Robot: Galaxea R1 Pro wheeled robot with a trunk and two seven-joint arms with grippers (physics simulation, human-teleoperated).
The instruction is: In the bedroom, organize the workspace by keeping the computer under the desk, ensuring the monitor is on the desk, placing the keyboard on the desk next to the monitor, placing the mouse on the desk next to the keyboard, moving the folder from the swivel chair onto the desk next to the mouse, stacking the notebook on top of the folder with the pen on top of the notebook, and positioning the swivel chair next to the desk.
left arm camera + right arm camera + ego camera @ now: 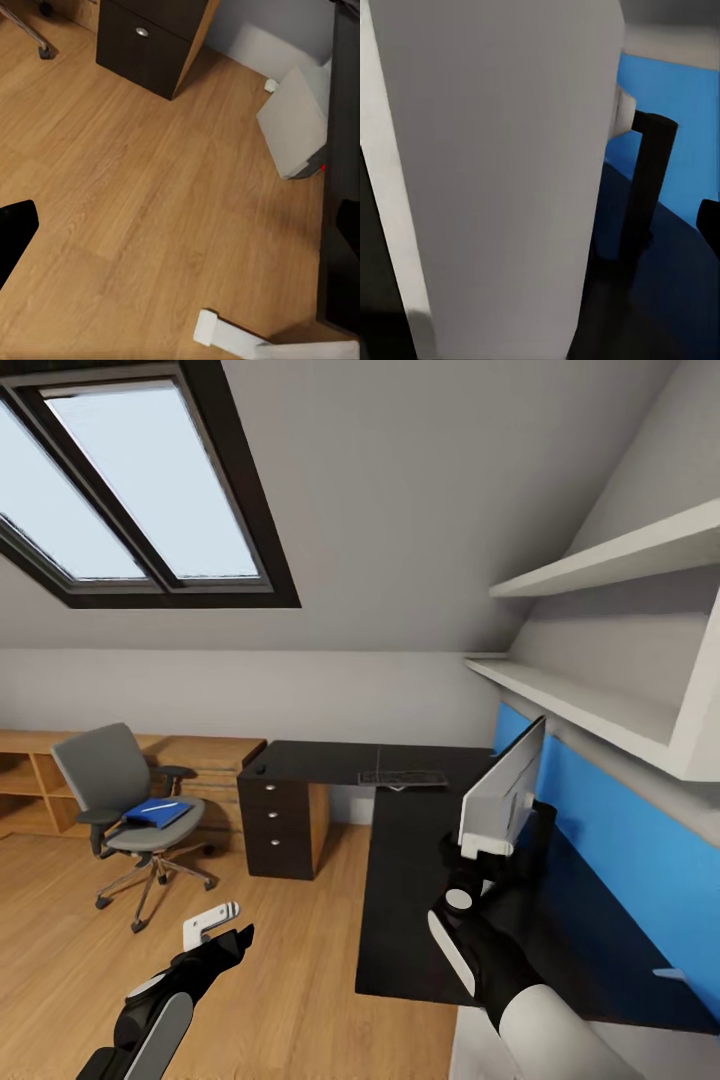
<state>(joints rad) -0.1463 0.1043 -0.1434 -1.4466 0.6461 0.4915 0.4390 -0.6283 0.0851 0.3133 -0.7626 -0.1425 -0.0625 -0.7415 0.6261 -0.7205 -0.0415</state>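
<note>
Right gripper [487, 847] is open at the monitor [503, 785] over the desk [420, 860] near its wall edge. Left gripper [212, 926] hangs empty, fingers apart. Monitor step: it already stands upright.

The monitor [500, 790] stands upright on the right wing of the counter [420, 920], before the wall panel [620, 850] and below two shelves [590, 705], with the keyboard [403, 779] and the mouse [260, 768] set well apart on the far wing. The swivel chair [125, 800] is placed left of the counter's drawers [275, 825], before a wooden cabinet [30, 780], and the folder [158, 813] with the pen [160, 807] on it is carried on its seat. The computer [296, 124] is seen on the floor [150, 210] beside the counter's edge.
</note>
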